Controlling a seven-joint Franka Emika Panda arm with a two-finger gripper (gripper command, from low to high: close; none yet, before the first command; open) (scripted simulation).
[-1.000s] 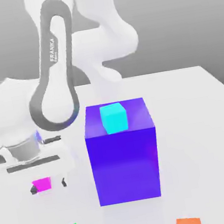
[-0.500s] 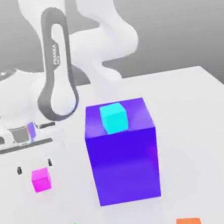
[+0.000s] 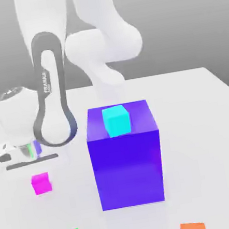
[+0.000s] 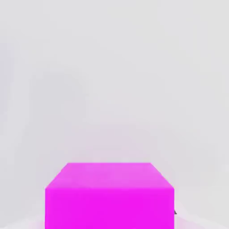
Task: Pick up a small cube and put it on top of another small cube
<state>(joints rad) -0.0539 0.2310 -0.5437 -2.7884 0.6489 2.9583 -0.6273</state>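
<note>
**Fingers shut on the magenta cube**

Exterior view: your gripper [image 3: 30,165] hangs above the magenta cube [image 3: 41,183], fingers closed around it, and the cube sits between them. The cyan cube [image 3: 116,120] rests atop the blue block [image 3: 126,162], probably the stacking target. Open table surrounds the magenta cube; the block stands well clear.

Hand view: the magenta cube [image 4: 109,197] lies square below you, fingers at its left and right sides.
</note>
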